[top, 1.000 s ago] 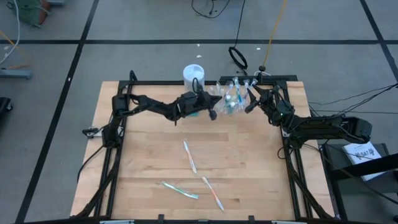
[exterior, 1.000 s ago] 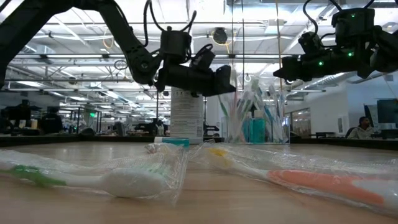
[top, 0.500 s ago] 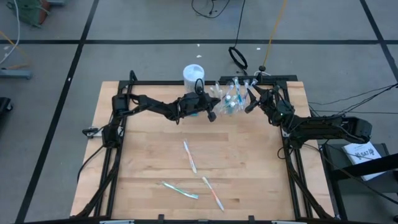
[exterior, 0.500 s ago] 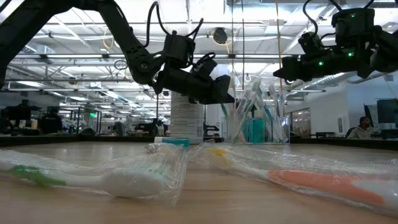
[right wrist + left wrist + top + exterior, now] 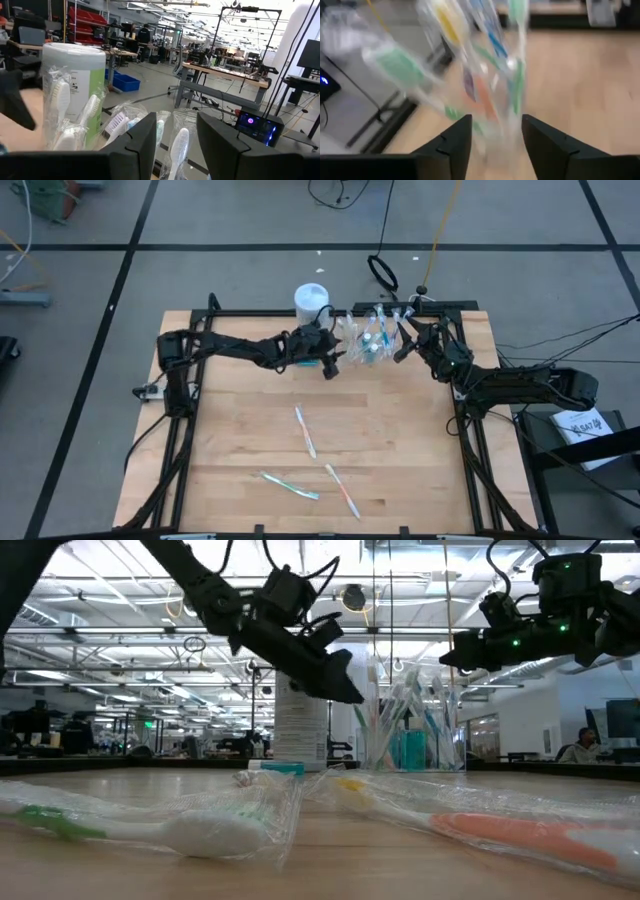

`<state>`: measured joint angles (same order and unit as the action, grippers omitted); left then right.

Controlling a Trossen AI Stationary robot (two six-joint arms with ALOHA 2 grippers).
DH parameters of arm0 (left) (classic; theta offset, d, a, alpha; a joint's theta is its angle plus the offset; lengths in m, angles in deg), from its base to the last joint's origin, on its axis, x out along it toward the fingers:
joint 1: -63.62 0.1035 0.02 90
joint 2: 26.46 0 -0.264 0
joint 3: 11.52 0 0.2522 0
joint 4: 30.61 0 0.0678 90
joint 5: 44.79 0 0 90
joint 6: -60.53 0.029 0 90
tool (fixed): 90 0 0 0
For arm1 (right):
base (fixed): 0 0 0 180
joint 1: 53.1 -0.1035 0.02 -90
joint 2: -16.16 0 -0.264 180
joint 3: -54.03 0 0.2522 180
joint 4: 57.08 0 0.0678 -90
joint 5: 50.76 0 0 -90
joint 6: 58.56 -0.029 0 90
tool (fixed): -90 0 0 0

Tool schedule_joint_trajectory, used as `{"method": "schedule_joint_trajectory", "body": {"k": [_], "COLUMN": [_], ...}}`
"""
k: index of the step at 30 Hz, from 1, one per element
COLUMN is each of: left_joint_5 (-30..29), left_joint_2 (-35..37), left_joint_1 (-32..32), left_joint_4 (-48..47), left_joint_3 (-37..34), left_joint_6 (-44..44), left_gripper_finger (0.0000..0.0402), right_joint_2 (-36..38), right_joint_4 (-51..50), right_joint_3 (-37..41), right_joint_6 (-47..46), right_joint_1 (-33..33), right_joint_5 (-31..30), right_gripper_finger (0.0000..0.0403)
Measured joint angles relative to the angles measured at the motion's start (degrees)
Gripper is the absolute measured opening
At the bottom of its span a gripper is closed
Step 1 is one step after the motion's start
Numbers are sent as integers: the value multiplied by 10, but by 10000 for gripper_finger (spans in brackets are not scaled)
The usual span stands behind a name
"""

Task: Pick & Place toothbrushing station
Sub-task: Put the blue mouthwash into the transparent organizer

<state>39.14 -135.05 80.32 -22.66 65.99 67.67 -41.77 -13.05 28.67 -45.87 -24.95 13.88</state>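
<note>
The clear cup (image 5: 372, 340), packed with upright wrapped toothbrushes, was taken as the landmark; it stood at the far edge of the table (image 5: 240, 430). The left gripper (image 5: 330, 365) was held in the air just beside the cup on its left, fingers spread with nothing seen between them. The right gripper (image 5: 402, 345) hung just beside the cup on its right, its fingers likewise parted and empty.

Three loose toothbrushes were counted on the table, well nearer the front than the cup: one with pale accents (image 5: 305, 430), one with green (image 5: 290, 484) and one with orange-pink (image 5: 342, 490). Each was sealed in a crinkled clear wrapper. The brushes inside the cup could not be counted exactly (a rough dozen was the best guess). One white canister (image 5: 311, 302) stood just behind and left of the cup.

The loose brushes were judged to be very light and stiff along the handle, with a slick film likely to slide between fingers. A pinch across the middle of the handle, through the wrapper, was judged safest, since a grip on the loose film alone would probably let the brush swing or slip. The cup was judged light, thin-walled and easily tipped, top-heavy with its load (a nudge from either gripper could topple it).
</note>
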Motion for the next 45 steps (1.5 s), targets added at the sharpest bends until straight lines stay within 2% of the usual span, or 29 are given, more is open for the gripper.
{"method": "schedule_joint_trajectory", "body": {"k": [7,13,17,23,27,37,40,45], "left_joint_5": [-8,-82,-107,-36,-41,-3,21,50], "left_joint_2": [40,29,30,19,4,-15,-15,-16], "left_joint_1": [-7,-6,-3,14,29,64,67,66], "left_joint_4": [-192,-322,-354,-405,-401,-381,-381,-383], "left_joint_3": [0,-1,0,0,1,1,1,0], "left_joint_6": [-36,-16,-29,-26,1,13,11,-25], "left_gripper_finger": [202,202,202,202,202,202,189,142], "right_joint_2": [0,0,0,0,0,0,0,0], "right_joint_4": [-2,-5,-4,-5,-6,-6,-6,-6], "right_joint_3": [0,0,0,0,0,0,0,0], "right_joint_6": [0,0,0,0,0,0,0,0], "right_joint_1": [0,0,0,0,0,0,0,0], "right_joint_5": [0,0,0,0,0,0,0,0], "right_gripper_finger": [132,132,132,132,132,132,132,132]}}
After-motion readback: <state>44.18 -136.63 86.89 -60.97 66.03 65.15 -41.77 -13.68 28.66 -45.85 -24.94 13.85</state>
